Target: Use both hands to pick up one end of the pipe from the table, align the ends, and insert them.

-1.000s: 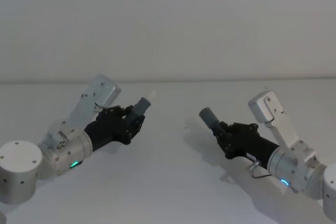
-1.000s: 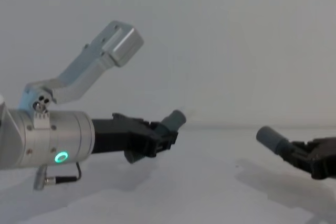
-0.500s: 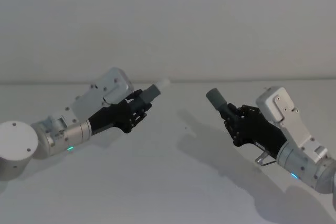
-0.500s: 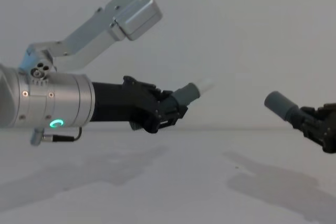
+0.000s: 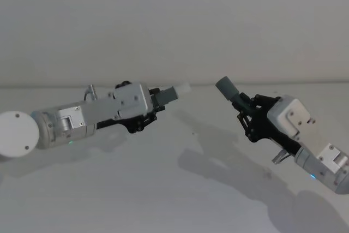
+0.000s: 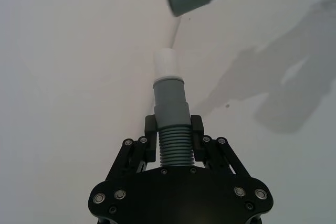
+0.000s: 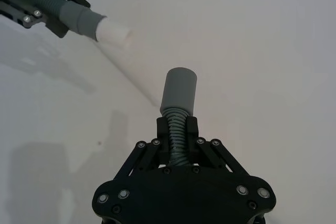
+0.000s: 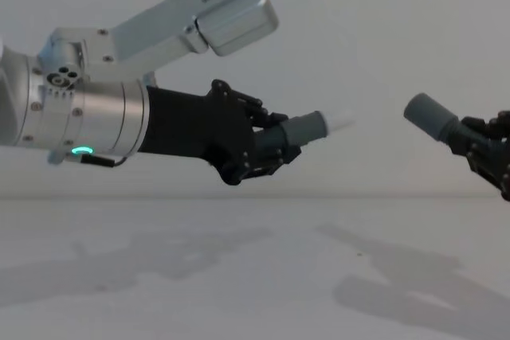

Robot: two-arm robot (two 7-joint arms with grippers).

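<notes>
Both pieces of the pipe hang in the air above the white table point(image 5: 163, 189). My left gripper point(image 5: 146, 114) is shut on the ribbed hose point(image 6: 173, 148) just behind its grey cuff point(image 6: 170, 98), whose white tip point(image 5: 182, 87) points right. My right gripper point(image 5: 248, 117) is shut on the other ribbed piece point(image 7: 177, 135) below its wider grey cuff point(image 5: 224, 87), which points up and to the left. A gap separates the two ends, which are not in line. The chest view shows the left gripper point(image 8: 263, 153), the white tip point(image 8: 339, 121) and the right cuff point(image 8: 430, 115) at about the same height.
The table point(image 8: 239, 276) below carries the dark shadows of both arms. A plain pale wall stands behind it. The left arm's silver body with its green light point(image 8: 80, 150) takes up the chest view's left half.
Both arms have risen off the table with their hose pieces. The left wrist has turned and swung its white tip toward the right cuff, narrowing the gap.
</notes>
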